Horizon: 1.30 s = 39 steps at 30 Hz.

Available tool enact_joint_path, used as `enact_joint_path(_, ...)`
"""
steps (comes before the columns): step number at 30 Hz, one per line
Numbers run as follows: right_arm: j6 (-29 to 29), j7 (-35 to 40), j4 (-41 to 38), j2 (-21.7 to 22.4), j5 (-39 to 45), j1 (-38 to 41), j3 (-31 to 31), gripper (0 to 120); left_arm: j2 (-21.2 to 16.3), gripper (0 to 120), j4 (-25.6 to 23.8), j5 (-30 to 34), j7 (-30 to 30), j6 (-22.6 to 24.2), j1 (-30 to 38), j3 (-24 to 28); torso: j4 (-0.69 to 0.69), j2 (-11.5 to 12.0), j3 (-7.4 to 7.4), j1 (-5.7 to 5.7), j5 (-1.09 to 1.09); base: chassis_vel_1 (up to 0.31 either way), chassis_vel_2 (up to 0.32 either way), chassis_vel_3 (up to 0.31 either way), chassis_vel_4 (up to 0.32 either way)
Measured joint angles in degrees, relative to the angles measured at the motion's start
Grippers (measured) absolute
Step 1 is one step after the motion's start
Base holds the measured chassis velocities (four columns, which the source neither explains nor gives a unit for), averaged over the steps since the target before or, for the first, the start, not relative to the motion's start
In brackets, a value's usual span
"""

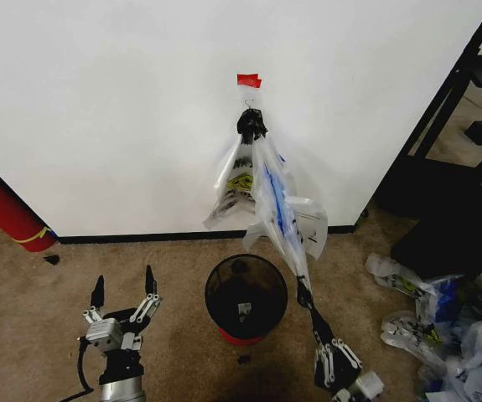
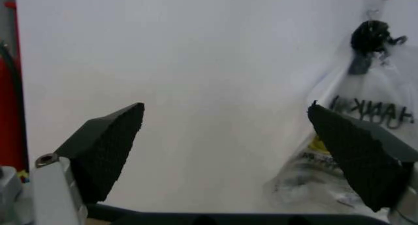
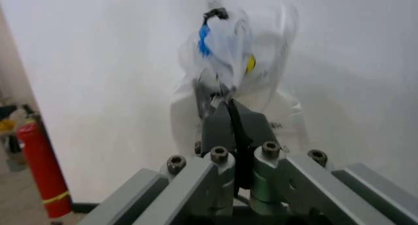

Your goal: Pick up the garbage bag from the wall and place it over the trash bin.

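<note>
Hanging from the hook [image 1: 248, 104] on the wall [image 1: 123, 109], the garbage bag [image 1: 272, 201] is pinched at its lower tip by the closed right gripper [image 1: 305, 295], just right of the trash bin [image 1: 246, 295]. Lift toward the hook before drawing away, so the thin film unhooks rather than tears. The left gripper [image 1: 123, 289] waits left of the bin, spread wide and empty.

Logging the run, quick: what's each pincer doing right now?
Left pincer: open, empty, beside the trash bin.
Right pincer: closed on the garbage bag.
</note>
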State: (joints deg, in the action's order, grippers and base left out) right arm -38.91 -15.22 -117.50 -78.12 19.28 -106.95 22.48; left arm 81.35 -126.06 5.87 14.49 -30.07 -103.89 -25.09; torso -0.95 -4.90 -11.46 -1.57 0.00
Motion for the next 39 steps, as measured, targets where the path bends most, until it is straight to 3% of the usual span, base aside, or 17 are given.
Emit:
enact_joint_path(6, 5.91, 4.10, -1.21, 0.26, 0.07, 4.54, -0.65, 0, -3.58, 100, -2.07, 0.88, -0.02, 2.00, 0.55, 1.24, -0.01, 0.00, 0.00, 0.00, -0.01, 0.000, 0.000, 0.000, 0.000)
enact_joint_path(15, 14.36, 8.86, -0.46, 1.22, -0.02, 14.15, -3.02, 0, -14.05, 99, -10.32, 7.29, -0.97, 9.14, 1.98, 3.11, 0.02, 0.00, 0.00, 0.00, 0.00, 0.000, 0.000, 0.000, 0.000)
enact_joint_path(18, 16.88, 10.50, 0.08, 1.18, -0.86, 16.55, -3.41, 0, -24.34, 99, -15.38, 20.99, -1.44, 18.82, 6.16, 3.27, 0.00, 0.00, -0.01, 0.00, -0.01, 0.000, 0.000, 0.000, 0.000)
enact_joint_path(19, 17.42, 10.77, 0.08, 1.04, -0.95, 16.70, -3.41, 0, -26.43, 99, -16.30, 25.60, -1.26, 21.87, 7.52, 3.35, 0.00, 0.00, -0.01, 0.00, -0.01, 0.000, 0.000, 0.000, 0.000)
enact_joint_path(20, 17.42, 10.77, 0.08, 1.04, -0.95, 16.70, -3.41, 0, -26.43, 99, -16.30, 25.60, -1.26, 21.87, 7.52, 3.35, 0.00, 0.00, -0.01, 0.00, -0.01, 0.000, 0.000, 0.000, 0.000)
enact_joint_path(22, 18.56, 11.30, 0.10, 0.54, -1.17, 17.12, -3.44, 0, -32.25, 99, -17.39, 39.41, 0.08, 29.95, 13.55, 3.41, -0.04, 0.00, -0.01, -0.01, -0.02, 0.000, 0.000, 0.000, 0.000)
enact_joint_path(26, 19.07, 11.40, 0.42, -0.30, -1.82, 17.64, -3.50, 0, -38.82, 99, -17.25, 49.00, 0.78, 34.85, 24.61, 6.34, 0.00, 0.00, -0.01, 0.00, -0.01, 0.000, 0.000, 0.000, 0.000)
enact_joint_path(27, 19.07, 11.40, 0.42, -0.30, -1.82, 17.64, -3.50, 0, -38.82, 99, -17.25, 49.00, 0.78, 34.85, 24.61, 6.34, 0.00, 0.00, -0.01, 0.00, -0.01, 0.000, 0.000, 0.000, 0.000)
enact_joint_path(29, 19.09, 11.41, 0.43, -0.57, -2.10, 17.60, -3.29, 0, -40.81, 98, -15.44, 50.87, 1.35, 35.97, 31.33, 11.48, 0.00, 0.00, -0.01, -0.01, -0.01, 0.000, 0.000, 0.000, 0.000)
enact_joint_path(32, 19.11, 11.43, 0.44, -0.87, -2.40, 17.48, -2.92, 0, -40.97, 97, -13.29, 53.52, 2.37, 37.45, 41.60, 19.66, 0.00, 0.00, -0.01, -0.01, -0.03, 0.000, 0.000, 0.000, 0.000)
enact_joint_path(39, 19.29, 11.51, 0.16, -1.33, -2.96, 16.64, -2.07, 0, -37.08, 95, -6.59, 62.46, 4.90, 40.15, 58.63, 31.14, 0.00, 0.00, 0.00, -0.01, 0.00, 0.000, 0.000, 0.000, 0.000)
